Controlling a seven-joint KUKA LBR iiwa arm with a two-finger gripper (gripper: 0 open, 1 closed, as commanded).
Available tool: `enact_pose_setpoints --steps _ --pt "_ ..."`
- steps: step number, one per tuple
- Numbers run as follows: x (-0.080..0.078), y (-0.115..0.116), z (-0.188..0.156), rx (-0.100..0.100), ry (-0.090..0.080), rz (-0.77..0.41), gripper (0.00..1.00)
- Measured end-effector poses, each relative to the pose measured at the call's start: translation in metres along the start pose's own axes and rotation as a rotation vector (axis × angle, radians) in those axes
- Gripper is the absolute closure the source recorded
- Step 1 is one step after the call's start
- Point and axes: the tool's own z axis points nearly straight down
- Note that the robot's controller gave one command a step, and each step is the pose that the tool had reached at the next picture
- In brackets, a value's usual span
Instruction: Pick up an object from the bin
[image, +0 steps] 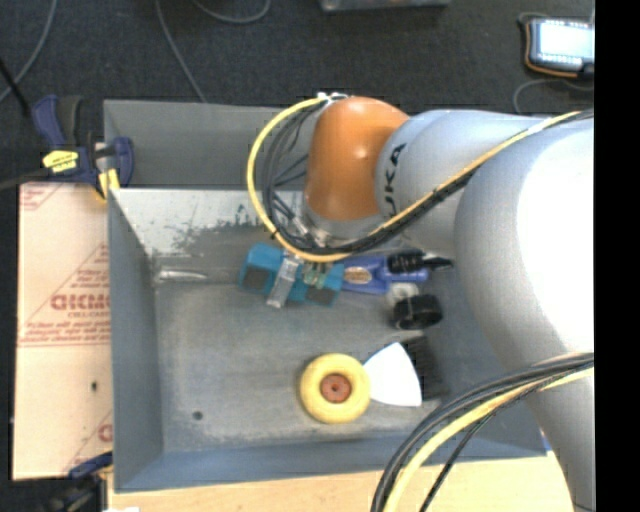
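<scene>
My gripper is low in the bin near the back wall, under the arm's orange cover. It has a light blue part on its left side and another on its right; whether anything is gripped I cannot tell. To the gripper's right lies a blue-violet thing with a black end, partly hidden by the arm. A small black thing lies just in front of that.
A yellow ring with a red centre lies near the front wall, and a white triangular piece touches its right side. The arm covers the bin's right part. The bin's left half has bare floor.
</scene>
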Motion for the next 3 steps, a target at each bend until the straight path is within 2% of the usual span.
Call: enact_pose_setpoints --steps 3 --pt "-0.002 0.001 -0.054 -0.004 -0.008 -0.001 1.0"
